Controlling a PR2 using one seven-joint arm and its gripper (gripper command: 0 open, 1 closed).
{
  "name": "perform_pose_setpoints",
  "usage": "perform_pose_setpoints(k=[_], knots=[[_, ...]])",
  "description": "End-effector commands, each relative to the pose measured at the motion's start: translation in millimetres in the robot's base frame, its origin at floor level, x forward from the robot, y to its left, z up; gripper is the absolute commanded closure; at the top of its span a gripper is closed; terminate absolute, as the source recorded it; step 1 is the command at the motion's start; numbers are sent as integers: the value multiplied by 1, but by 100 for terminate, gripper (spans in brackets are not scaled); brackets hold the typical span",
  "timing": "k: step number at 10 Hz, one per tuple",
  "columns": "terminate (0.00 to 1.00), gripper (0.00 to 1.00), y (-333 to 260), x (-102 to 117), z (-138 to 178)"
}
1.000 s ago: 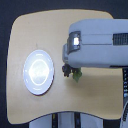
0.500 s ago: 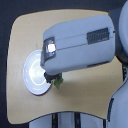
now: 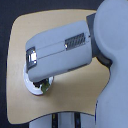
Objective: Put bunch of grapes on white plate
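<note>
Exterior view. The hand (image 3: 41,84) sits at the low end of the large grey forearm (image 3: 60,50), which slants down from the 2 o'clock corner of the frame toward 8 o'clock. The forearm's bulk covers the fingers, so whether they are apart, together or clamped on anything cannot be told.

Directly beneath the hand, at about 6 o'clock from the forearm's tip, a small dark-and-green patch shows; this is judged to be the bunch of grapes (image 3: 44,86). Whether it hangs from the hand or rests below cannot be read.

The patch lies over the white plate (image 3: 31,88), of which only a crescent of rim shows, at 7 o'clock from the hand. The plate rests on the tan surface (image 3: 30,30). The deciding relation: grapes above plate, so the release is probably straight down.
</note>
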Motion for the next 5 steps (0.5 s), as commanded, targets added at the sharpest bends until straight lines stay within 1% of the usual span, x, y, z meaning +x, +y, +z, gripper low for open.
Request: perform_pose_setpoints(k=[1,3,5], knots=[[0,100,27,31,-60],[0,100,27,37,-71],[0,100,33,39,-75]])
